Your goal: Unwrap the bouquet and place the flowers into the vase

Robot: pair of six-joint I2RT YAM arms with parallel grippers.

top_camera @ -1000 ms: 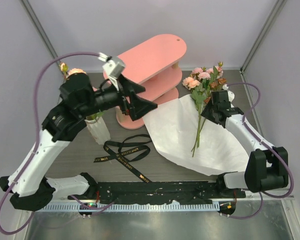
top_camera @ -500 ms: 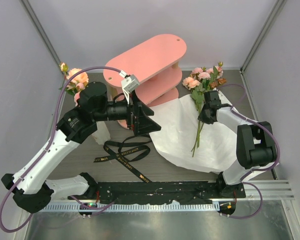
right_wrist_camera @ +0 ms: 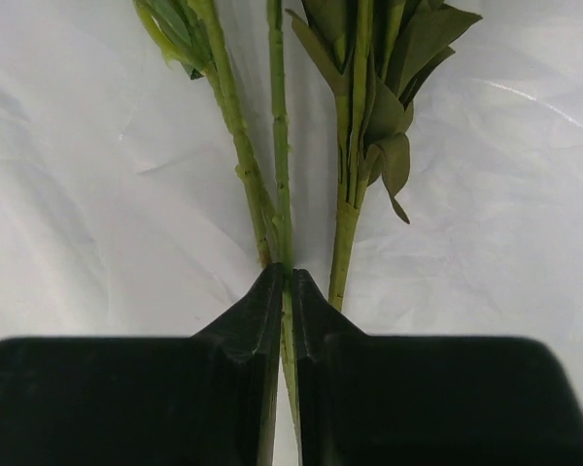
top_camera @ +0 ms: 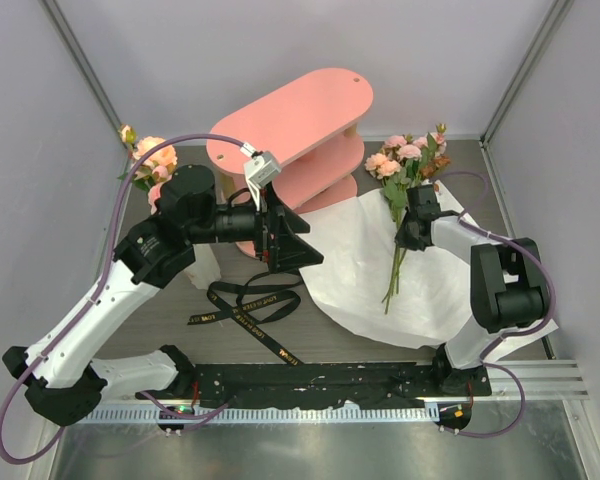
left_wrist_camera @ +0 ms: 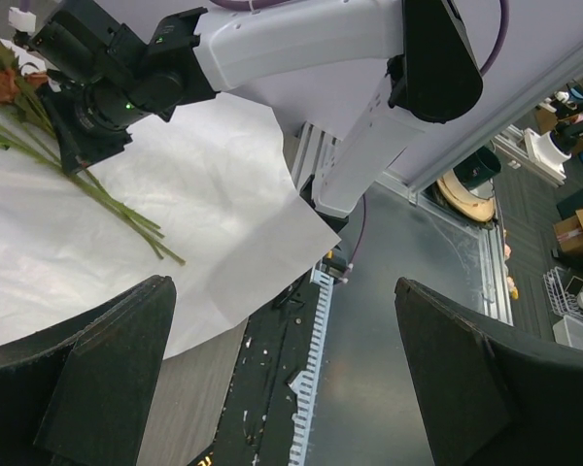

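The unwrapped flowers [top_camera: 408, 160] lie on the spread white paper [top_camera: 360, 275], heads toward the back. My right gripper [top_camera: 412, 226] is down on their stems. In the right wrist view it [right_wrist_camera: 285, 278] is shut on a thin green stem [right_wrist_camera: 278, 146], and a leafy stem [right_wrist_camera: 346, 233] lies just outside its right finger. The white vase [top_camera: 205, 268] stands at the left, partly hidden behind my left arm, with peach flowers [top_camera: 152, 160] above it. My left gripper [top_camera: 292, 240] hangs open and empty beside the pink shelf, and its fingers [left_wrist_camera: 107, 379] stand wide apart.
A pink oval three-tier shelf [top_camera: 295, 125] stands at the back centre. A black ribbon [top_camera: 248, 305] lies loose on the table in front of the vase. The enclosure walls close in on the left, the right and the back.
My right gripper has closed on a stem and its arm has folded in toward the flowers. My left arm has swung down and right, away from the vase, uncovering the flowers in it.
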